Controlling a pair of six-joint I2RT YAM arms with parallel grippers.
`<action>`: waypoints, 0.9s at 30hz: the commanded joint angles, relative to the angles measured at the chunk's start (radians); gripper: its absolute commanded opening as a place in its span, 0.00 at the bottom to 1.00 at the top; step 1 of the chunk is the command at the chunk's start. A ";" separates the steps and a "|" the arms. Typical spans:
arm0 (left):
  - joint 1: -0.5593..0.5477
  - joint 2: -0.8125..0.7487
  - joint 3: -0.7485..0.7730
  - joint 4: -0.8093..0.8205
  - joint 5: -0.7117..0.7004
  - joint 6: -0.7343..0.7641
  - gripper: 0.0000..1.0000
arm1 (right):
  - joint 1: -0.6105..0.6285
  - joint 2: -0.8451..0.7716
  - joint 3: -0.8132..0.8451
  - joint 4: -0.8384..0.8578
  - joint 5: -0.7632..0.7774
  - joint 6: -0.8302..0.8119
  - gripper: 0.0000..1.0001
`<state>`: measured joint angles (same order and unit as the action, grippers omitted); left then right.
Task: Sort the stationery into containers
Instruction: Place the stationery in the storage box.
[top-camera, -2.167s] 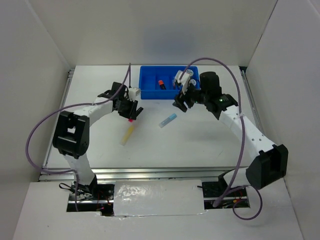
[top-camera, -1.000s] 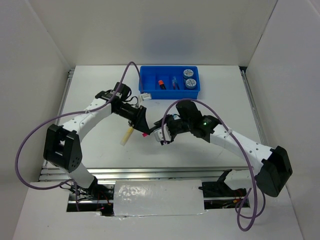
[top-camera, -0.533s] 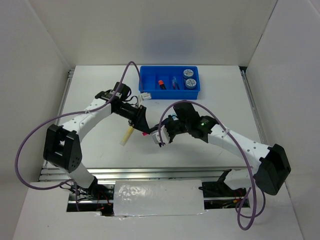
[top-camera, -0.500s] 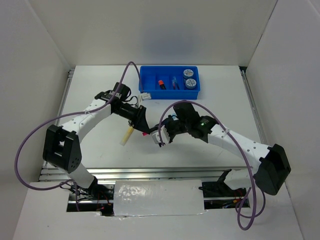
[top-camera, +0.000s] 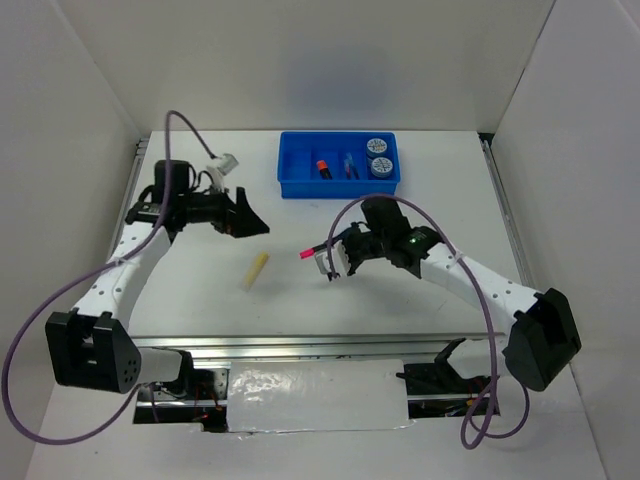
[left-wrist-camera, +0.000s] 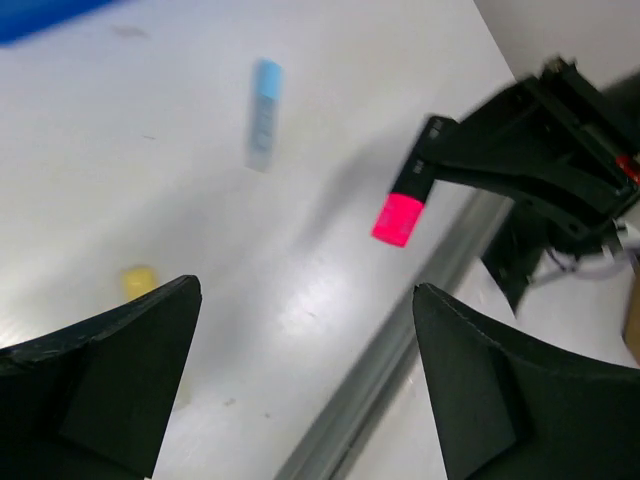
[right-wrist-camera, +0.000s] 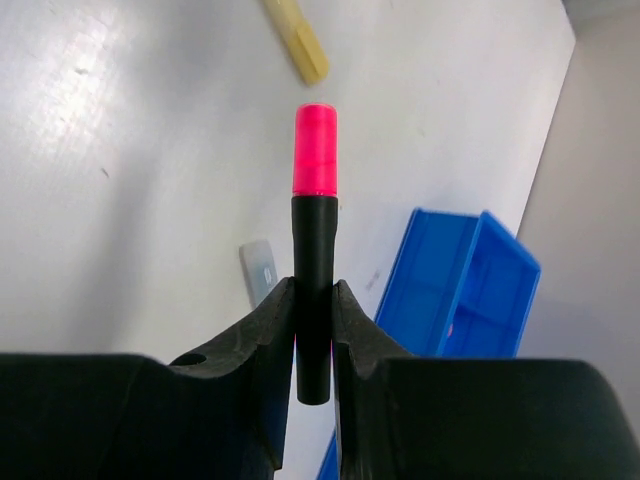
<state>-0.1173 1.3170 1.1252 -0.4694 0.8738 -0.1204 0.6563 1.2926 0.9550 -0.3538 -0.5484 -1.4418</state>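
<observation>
A white table (top-camera: 380, 310) filled the middle of the top view, boxed in by plain white walls (top-camera: 320, 60) at the back, left and right. A grey metal rail (top-camera: 300, 346) ran along its near edge, low in the frame. Below it, at bottom centre, lay a crinkled, shiny pale sheet (top-camera: 315, 398).

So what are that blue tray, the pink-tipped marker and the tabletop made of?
The blue tray looks like moulded plastic: even bright colour, thin dividing walls. The pink marker also seems plastic, with a matte black barrel and a smooth pink end. The table is smooth white and reflects light softly, perhaps laminate or painted board; I can't tell which.
</observation>
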 joint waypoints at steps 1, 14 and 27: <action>0.097 -0.038 -0.011 0.153 -0.096 -0.117 0.99 | -0.070 0.040 0.026 0.054 -0.048 0.062 0.00; 0.231 -0.196 -0.277 0.293 -0.409 -0.199 0.99 | -0.276 0.810 1.042 0.084 0.286 1.658 0.00; 0.219 -0.219 -0.354 0.333 -0.496 -0.167 0.99 | -0.204 1.036 1.200 0.065 0.846 1.954 0.00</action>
<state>0.1112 1.1168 0.7788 -0.1871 0.4046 -0.3008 0.4400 2.3100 2.1201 -0.2779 0.1730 0.4126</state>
